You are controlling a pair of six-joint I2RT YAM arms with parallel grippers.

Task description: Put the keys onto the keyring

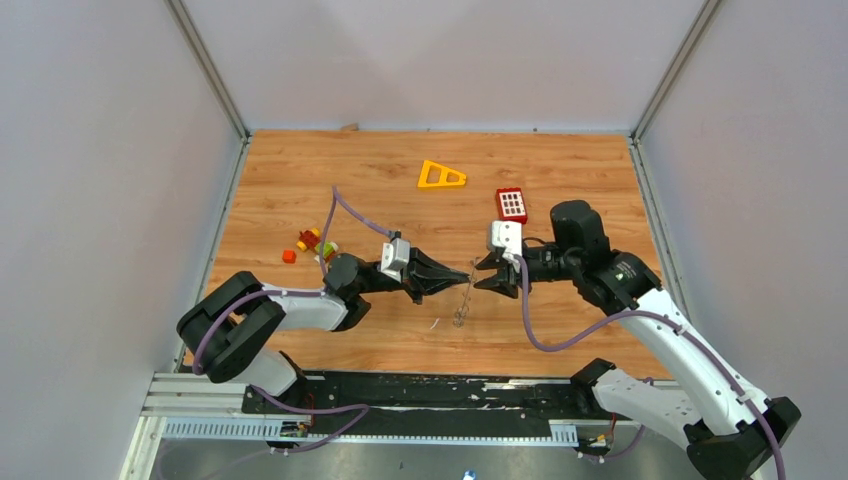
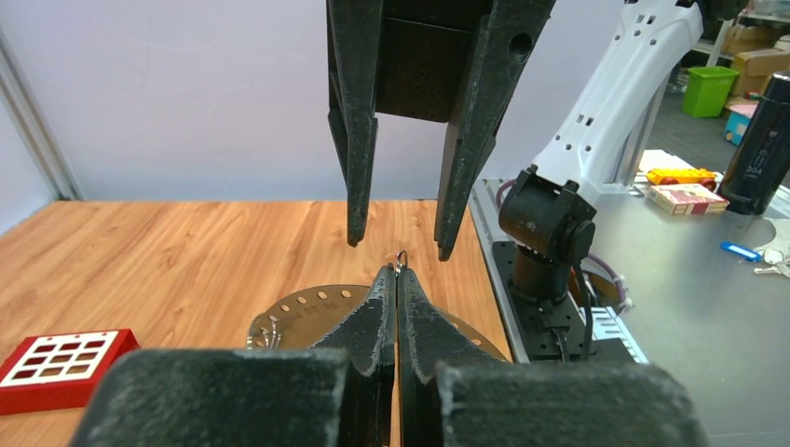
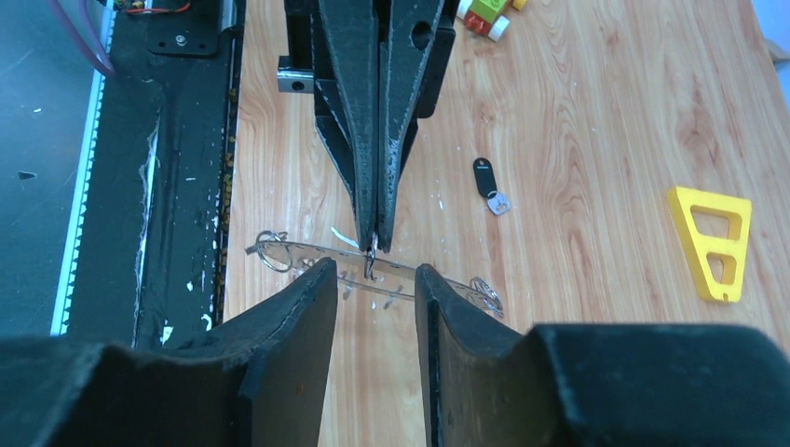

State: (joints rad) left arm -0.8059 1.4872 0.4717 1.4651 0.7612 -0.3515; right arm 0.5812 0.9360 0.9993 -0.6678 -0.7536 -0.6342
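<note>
One key (image 3: 484, 179) is seen lying on the table (image 1: 300, 180), apart from the one keyring (image 2: 312, 307), which is clamped by a small rim loop in the left gripper (image 3: 373, 244). The right gripper (image 3: 375, 270) is closing, just beside it.
</note>
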